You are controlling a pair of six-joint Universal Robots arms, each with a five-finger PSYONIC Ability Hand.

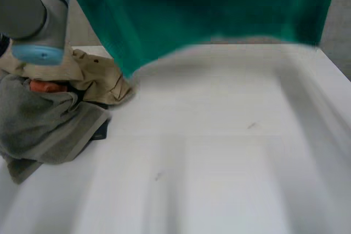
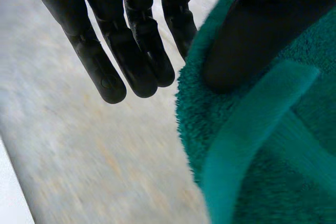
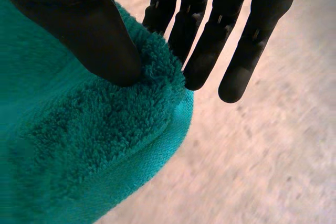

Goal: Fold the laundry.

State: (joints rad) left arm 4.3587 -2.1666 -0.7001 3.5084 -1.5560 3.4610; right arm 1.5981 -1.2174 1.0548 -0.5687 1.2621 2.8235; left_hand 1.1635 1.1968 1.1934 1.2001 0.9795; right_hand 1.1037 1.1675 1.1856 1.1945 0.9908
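Green towel (image 1: 219,9) is hanging high above the worktop. I am pinching it between thumb and straight fingers with left hand (image 2: 134,51) and right hand (image 3: 215,30). Both pinches are sitting near its rim, so it may slip out.

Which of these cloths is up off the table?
The green towel, pinched by the left hand and right hand; the grey towel and beige garment lie heaped on the table.
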